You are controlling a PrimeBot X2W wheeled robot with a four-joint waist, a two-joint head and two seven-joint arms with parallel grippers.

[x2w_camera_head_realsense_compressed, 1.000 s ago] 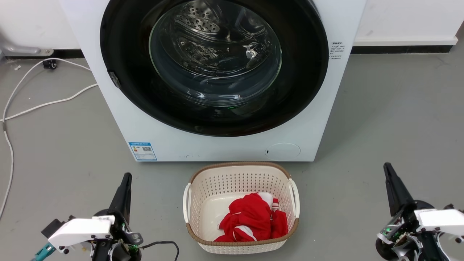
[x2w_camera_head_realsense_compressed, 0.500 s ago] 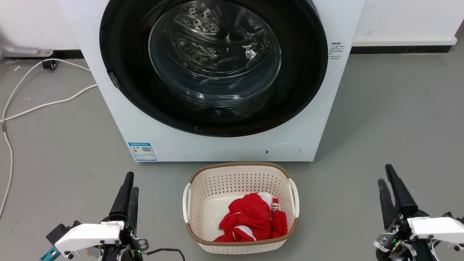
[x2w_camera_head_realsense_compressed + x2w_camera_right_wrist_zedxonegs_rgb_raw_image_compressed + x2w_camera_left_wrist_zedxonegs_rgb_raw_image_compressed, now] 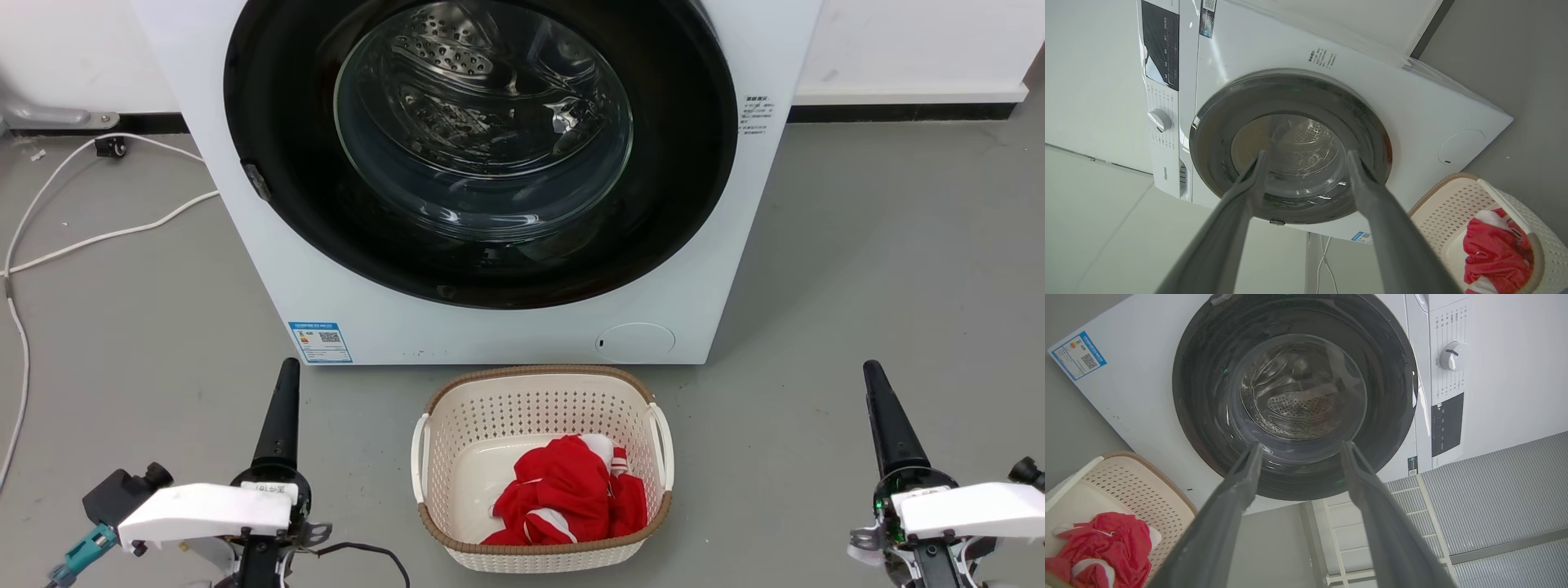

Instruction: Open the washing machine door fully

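I see a flat grey floor, matte and lightly scuffed. Behind it is a white wall with a pale ledge and a black skirting strip along the bottom. White cables loop over the floor at far left, near a grey metal bracket at the wall foot. A cream perforated basket sits on the floor, red cloth inside. Light even, shadows soft.

Black tapered fingers on left hand and right hand, white wrist shells, teal connector
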